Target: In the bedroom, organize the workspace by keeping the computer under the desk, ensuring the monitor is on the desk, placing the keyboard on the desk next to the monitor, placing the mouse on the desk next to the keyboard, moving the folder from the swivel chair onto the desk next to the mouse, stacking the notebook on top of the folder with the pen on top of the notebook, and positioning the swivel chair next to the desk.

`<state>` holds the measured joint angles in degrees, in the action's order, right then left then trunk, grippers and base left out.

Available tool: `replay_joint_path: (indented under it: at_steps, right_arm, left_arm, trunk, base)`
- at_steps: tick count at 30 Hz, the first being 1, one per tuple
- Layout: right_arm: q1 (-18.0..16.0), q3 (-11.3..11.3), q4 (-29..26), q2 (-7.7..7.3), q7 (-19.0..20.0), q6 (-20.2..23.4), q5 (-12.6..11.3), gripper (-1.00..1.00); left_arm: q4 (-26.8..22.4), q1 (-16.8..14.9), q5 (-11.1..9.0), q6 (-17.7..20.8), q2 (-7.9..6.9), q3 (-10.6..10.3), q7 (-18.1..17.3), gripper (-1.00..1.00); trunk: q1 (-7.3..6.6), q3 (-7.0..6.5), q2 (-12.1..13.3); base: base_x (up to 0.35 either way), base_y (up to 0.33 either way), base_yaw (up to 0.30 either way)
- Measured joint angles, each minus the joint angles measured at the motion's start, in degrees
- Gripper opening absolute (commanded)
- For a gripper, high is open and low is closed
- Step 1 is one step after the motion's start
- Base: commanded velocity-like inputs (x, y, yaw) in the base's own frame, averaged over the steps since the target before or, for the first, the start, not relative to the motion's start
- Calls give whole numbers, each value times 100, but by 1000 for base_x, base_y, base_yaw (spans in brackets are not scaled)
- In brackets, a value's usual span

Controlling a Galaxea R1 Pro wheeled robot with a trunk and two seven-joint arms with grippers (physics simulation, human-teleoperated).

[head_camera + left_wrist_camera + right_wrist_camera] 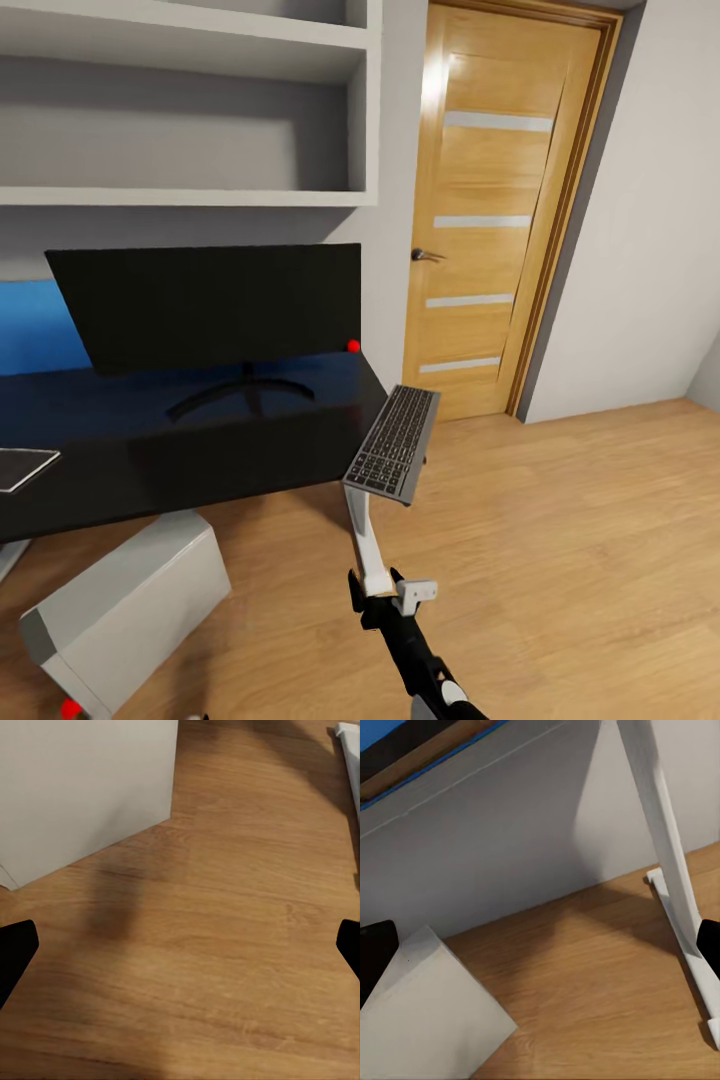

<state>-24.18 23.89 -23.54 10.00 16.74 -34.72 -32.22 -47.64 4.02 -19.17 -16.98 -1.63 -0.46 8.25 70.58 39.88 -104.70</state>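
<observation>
Keyboard (392, 443): dark grey, slim, black keys; overhangs the right corner of the black desk (150, 460), half its length past the edge. Monitor (205, 305): black, on curved stand, upright on desk. Computer (120, 605): light grey tower, tilted on wood floor (580, 560) at the desk's front edge. Right wrist view adds white desk leg (664, 847) and computer corner. Left gripper (180, 952): fingers wide, holding nothing. Right gripper (540, 949): fingers wide, holding nothing.
</observation>
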Motion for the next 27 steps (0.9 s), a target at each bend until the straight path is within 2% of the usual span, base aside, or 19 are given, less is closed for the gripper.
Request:
replay_joint_path:
  at_steps: [19, 27]
  right_arm:
    - [8, 15, -1121, 0, -429, 57, -120, 100]
    - [8, 11, -1168, 0, -476, 102, -432, 100]
  left_arm:
    - [1, 0, -1, -5, 24, -13, -17, 100]
    - [6, 0, -2, -8, 27, -13, -27, 100]
  trunk:
    - [417, 341, -762]
    - [593, 485, -1083]
  base:
    - [0, 0, 0]
    - [0, 0, 0]
